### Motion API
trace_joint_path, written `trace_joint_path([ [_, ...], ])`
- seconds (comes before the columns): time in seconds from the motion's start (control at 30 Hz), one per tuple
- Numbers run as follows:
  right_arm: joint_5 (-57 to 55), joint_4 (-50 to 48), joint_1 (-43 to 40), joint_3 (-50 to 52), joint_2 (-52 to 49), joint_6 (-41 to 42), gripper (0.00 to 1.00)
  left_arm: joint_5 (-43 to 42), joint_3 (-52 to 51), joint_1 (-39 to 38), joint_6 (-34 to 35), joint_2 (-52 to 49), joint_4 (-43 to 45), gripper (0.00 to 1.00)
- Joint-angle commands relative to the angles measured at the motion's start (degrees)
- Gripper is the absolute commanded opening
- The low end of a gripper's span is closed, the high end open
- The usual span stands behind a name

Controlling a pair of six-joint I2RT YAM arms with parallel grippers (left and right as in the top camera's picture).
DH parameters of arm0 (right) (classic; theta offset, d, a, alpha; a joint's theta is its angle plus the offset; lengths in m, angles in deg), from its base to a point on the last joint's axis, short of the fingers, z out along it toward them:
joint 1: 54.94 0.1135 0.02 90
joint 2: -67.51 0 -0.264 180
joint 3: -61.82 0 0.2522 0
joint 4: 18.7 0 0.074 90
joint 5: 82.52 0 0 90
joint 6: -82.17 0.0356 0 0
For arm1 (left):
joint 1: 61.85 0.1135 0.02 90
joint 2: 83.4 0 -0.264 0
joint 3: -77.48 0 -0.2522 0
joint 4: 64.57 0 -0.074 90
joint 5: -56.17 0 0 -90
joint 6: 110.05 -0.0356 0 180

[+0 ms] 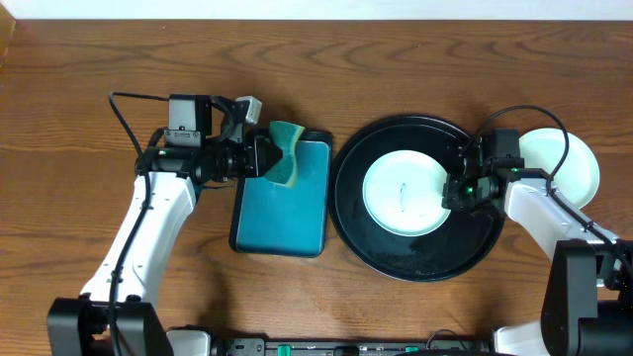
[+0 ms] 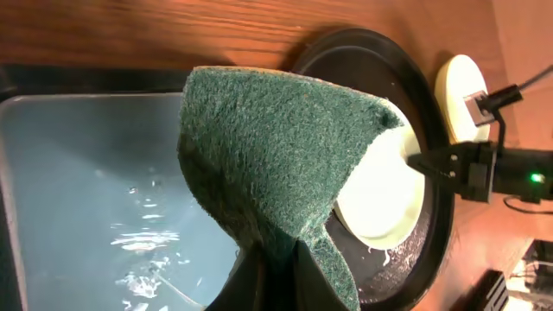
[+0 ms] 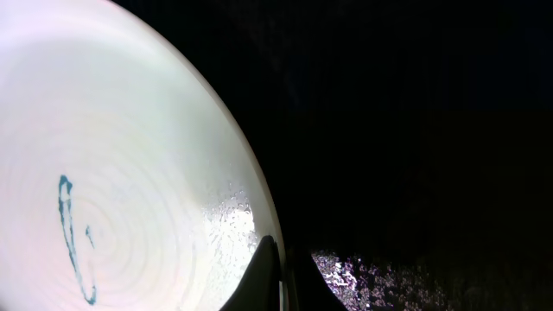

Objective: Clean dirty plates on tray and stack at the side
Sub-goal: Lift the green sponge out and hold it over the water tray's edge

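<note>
One smeared plate (image 1: 401, 193) lies mid black tray (image 1: 415, 262), a blue-green streak across it, so it looks unwiped. The side stack (image 1: 569, 163) sits on the table (image 1: 79, 79) just right of the tray, its count unclear. By my reckoning this plate alone is left to scrub and stack. The right gripper (image 1: 457, 190) reaches low to the plate's right edge, fingers pressed together; whether they nip the rim I cannot tell. The left gripper (image 1: 265, 158) clenches a green sponge (image 1: 287, 158) above the far end of the teal tray (image 1: 282, 218).
</note>
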Motion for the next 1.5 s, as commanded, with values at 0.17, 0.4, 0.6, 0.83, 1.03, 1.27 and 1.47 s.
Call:
trace_joint_path([
  [0.17, -0.8, -0.1, 0.9, 0.6, 0.4, -1.3, 0.01, 2.9, -0.3, 0.2, -1.8, 9.7, -0.2, 0.07],
  [0.4, -0.8, -0.2, 0.9, 0.6, 0.4, -1.3, 0.01, 12.9, -10.3, 0.2, 9.6, 20.9, 9.7, 0.07],
  [0.6, -0.8, -0.2, 0.9, 0.6, 0.4, -1.3, 0.01, 14.6, -23.3, 0.2, 16.9, 26.1, 27.1, 0.07],
  [0.83, -1.0, -0.2, 0.9, 0.6, 0.4, -1.3, 0.01, 14.5, -30.2, 0.2, 18.1, 23.8, 35.0, 0.07],
  [1.03, -1.0, -0.2, 0.9, 0.6, 0.4, -1.3, 0.01, 13.9, -30.3, 0.2, 19.6, 20.4, 35.7, 0.07],
  [1.27, -1.0, -0.2, 0.9, 0.6, 0.4, -1.3, 0.01, 13.8, -30.3, 0.1, 19.6, 16.1, 35.9, 0.07],
  [1.47, -1.0, -0.3, 1.1, 0.6, 0.4, -1.3, 0.01, 13.8, -30.3, 0.1, 19.6, 13.6, 35.9, 0.07],
])
